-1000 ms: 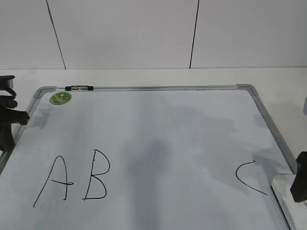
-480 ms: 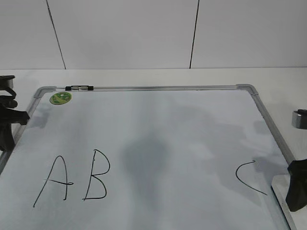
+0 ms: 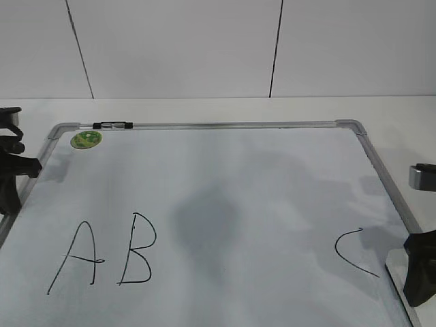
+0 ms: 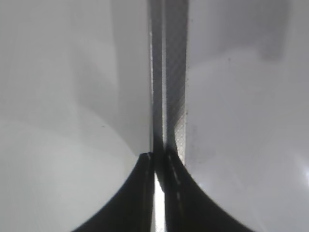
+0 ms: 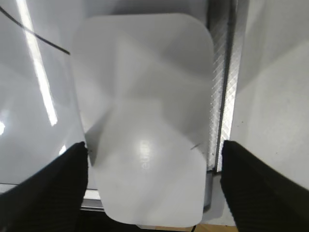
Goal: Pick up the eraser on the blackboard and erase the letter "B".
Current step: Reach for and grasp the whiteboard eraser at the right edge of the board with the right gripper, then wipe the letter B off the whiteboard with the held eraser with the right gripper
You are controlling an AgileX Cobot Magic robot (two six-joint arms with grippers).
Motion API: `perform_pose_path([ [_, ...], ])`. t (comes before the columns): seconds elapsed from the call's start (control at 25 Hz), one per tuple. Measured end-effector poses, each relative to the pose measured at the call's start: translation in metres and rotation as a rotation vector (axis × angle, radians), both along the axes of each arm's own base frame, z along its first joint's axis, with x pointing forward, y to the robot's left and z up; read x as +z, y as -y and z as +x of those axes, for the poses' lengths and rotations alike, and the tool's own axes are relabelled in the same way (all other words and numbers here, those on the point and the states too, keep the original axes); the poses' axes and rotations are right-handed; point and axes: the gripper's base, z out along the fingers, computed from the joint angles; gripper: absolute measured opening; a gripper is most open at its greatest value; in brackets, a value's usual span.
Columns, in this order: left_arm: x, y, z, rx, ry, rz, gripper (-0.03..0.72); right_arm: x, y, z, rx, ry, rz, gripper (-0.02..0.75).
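Note:
The blackboard (image 3: 259,163) is a white board with a grey frame that lies flat on the table. The letter "B" (image 3: 136,250) is drawn in black at the lower left, right of an "A" (image 3: 75,259). The eraser (image 5: 145,121), a white rounded block, lies at the board's lower right corner next to the frame; in the exterior view only a sliver of it (image 3: 396,269) shows. My right gripper (image 5: 154,154) is open, with one finger on each side of the eraser, and it also shows in the exterior view (image 3: 417,279). My left gripper (image 4: 158,164) is shut and empty over the board's left frame (image 4: 169,96).
A "C" (image 3: 354,253) is drawn near the eraser. A black-and-silver marker (image 3: 112,125) lies on the top frame, with a green sticker (image 3: 86,139) just below it. The left arm (image 3: 10,180) sits at the board's left edge. A white wall stands behind the table.
My right gripper has come further into view at the lower right and now straddles the eraser, hiding most of it in the exterior view. The left arm has not moved.

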Motion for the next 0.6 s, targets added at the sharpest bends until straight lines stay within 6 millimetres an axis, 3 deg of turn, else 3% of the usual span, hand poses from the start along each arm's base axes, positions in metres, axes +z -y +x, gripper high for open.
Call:
perform_pose_path([
  [0.6,0.0,0.0,0.0,0.0,0.0,0.0,0.017,-0.0017,-0.0087,0.0015,0.038,0.02,-0.002,0.66],
])
